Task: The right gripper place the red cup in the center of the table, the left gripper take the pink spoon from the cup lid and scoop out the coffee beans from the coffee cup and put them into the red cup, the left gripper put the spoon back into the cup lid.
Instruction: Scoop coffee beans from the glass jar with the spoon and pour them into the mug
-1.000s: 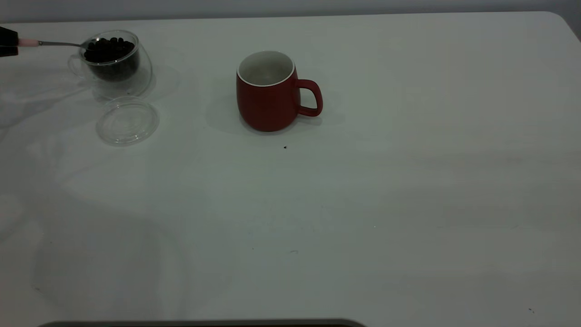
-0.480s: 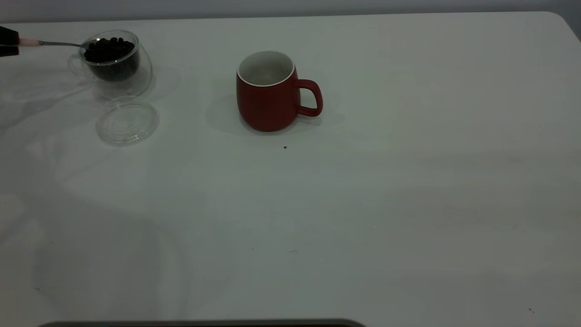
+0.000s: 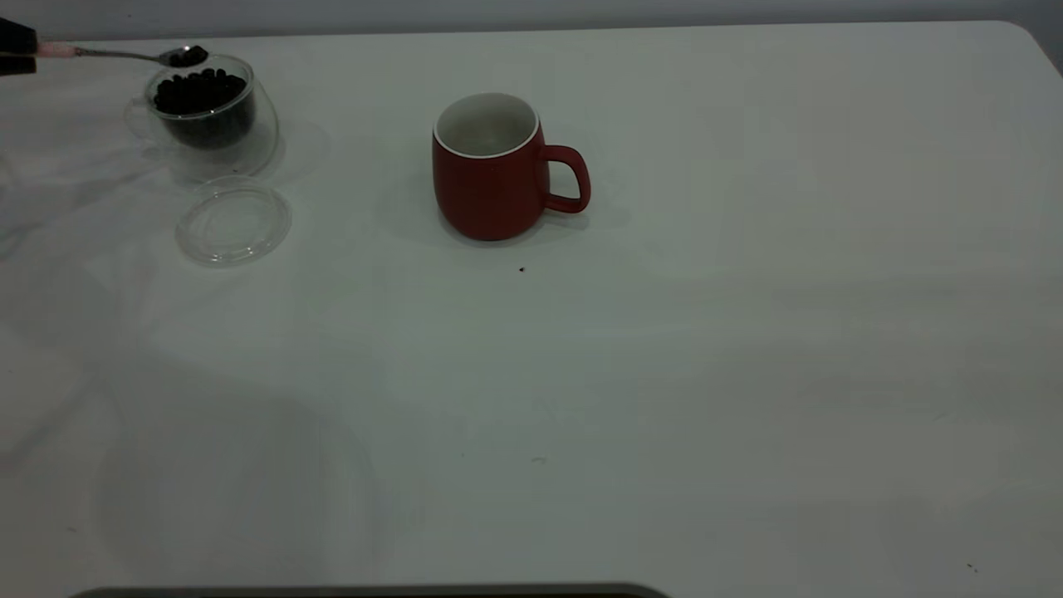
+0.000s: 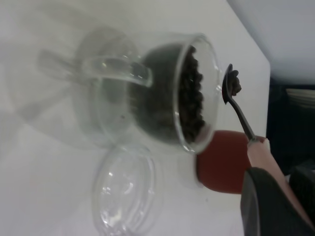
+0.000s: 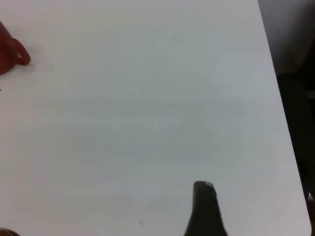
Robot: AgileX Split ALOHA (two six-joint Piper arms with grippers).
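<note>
The left gripper, at the ten o'clock edge of the exterior view, clenches the handle of the pink spoon. The spoon lies nearly level, its bowl above the far rim of the coffee cup and clear of the glass. A few coffee beans seem to sit in the bowl, though they are small and dark against it; the left wrist view also shows a dark clump there. The rest of the beans fill the coffee cup.

The cup lid lies flat on the table just beside the coffee cup, at its five o'clock, with nothing on it. The red cup stands upright near the table's middle toward twelve o'clock, well apart from the coffee cup at its three o'clock, handle pointing to three o'clock.

The right gripper is outside the exterior view; its wrist view shows one dark finger over bare table, the red cup's handle at ten o'clock. It is released.
</note>
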